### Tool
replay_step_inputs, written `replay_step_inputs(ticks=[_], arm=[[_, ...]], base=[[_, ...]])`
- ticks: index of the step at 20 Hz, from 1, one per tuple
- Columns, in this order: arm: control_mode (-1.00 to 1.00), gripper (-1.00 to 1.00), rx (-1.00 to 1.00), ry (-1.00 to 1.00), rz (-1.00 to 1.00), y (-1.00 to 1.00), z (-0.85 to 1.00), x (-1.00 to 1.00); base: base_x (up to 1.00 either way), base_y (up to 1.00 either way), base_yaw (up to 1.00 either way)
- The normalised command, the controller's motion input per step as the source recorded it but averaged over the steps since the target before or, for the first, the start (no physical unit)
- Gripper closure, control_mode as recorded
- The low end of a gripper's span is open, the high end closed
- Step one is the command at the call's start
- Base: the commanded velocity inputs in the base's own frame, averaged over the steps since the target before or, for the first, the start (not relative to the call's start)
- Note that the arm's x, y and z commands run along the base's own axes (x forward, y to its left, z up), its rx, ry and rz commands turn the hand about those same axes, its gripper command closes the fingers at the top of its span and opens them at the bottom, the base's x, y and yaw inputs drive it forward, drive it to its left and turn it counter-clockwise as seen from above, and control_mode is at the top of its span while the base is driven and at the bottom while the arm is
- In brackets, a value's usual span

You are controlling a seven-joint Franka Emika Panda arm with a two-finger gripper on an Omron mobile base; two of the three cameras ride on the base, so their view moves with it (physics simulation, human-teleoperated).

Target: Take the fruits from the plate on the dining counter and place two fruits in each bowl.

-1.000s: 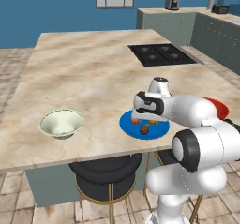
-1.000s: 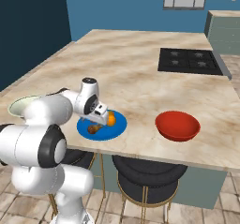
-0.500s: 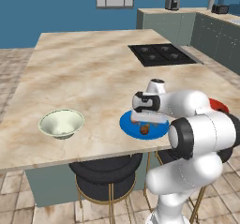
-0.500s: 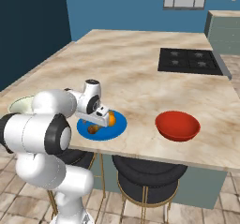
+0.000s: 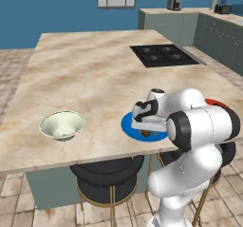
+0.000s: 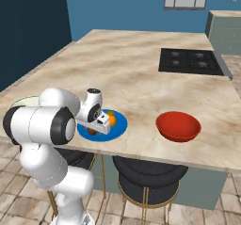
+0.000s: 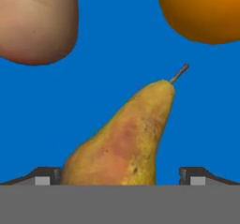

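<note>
My gripper (image 7: 121, 177) is down on the blue plate (image 7: 98, 92) and stands open, its fingertips (image 7: 44, 176) on either side of a green-yellow pear (image 7: 126, 138) that lies on its side. The pinkish peach (image 7: 37, 21) and the orange (image 7: 204, 10) lie further along the plate. From the base, the gripper (image 5: 144, 125) covers most of the plate (image 5: 127, 124); a brown fruit (image 5: 146, 133) peeks out beneath it. The orange (image 6: 111, 119) shows beside the hand. The pale bowl (image 5: 61, 125) sits to the left, and the red bowl (image 6: 178, 126) to the right on the dining counter (image 5: 85, 74).
A black cooktop (image 5: 163, 55) is set into the counter's far right. Black stools (image 5: 109, 174) stand under the near edge, below the plate. My own white arm (image 5: 204, 126) bulks over the counter edge and hides most of the red bowl (image 5: 216, 102) in the left base view.
The hand has come down onto the plate, and the elbow has swung away from the cameras. The fruits and bowls have stayed in place.
</note>
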Motion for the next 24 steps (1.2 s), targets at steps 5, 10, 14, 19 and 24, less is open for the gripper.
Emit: replay_step_inputs(ticks=[5,10,14,19,24], arm=[[-1.0,-1.0,0.0,0.0,-0.02,0.0,-0.1,0.02],[-1.0,1.0,0.0,0.0,0.0,0.0,0.0,0.0],[-1.0,1.0,0.0,0.0,0.0,0.0,-0.01,0.0],[-1.0,1.0,0.0,0.0,0.0,-0.06,0.09,0.0],[-1.0,1.0,0.03,-0.02,0.0,-0.18,0.89,-0.29]], base=[[0.0,0.0,0.0],[0.0,0.0,0.0],[0.0,0.0,0.0],[0.0,0.0,0.0],[0.0,0.0,0.0]])
